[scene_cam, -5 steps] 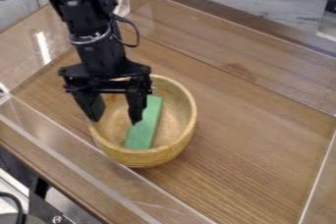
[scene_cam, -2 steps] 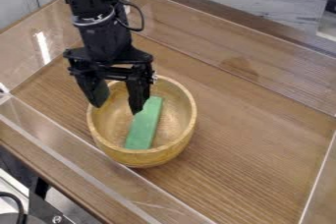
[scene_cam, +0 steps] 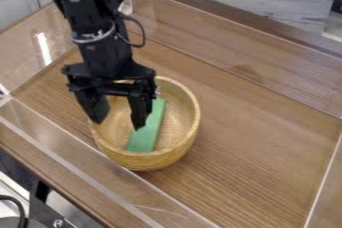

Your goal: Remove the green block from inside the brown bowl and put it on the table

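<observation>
The green block [scene_cam: 148, 128] lies flat inside the brown bowl [scene_cam: 185, 132], running from the near-left floor up toward the far rim. My gripper [scene_cam: 116, 110] hangs over the bowl's left side, fingers pointing down and spread open, with nothing between them. One finger [scene_cam: 138, 105] reaches down just beside the block's upper end; the other is over the bowl's left rim. The bowl rests on the wood-grain table [scene_cam: 254, 102].
Low clear acrylic walls [scene_cam: 54, 137] border the table along the near-left and far sides. A grey cabinet front [scene_cam: 267, 2] stands beyond the far wall. Bare tabletop lies to the right of the bowl.
The gripper rose and shifted slightly right, then came back down and left over the bowl. It stayed open throughout. Block and bowl have not moved.
</observation>
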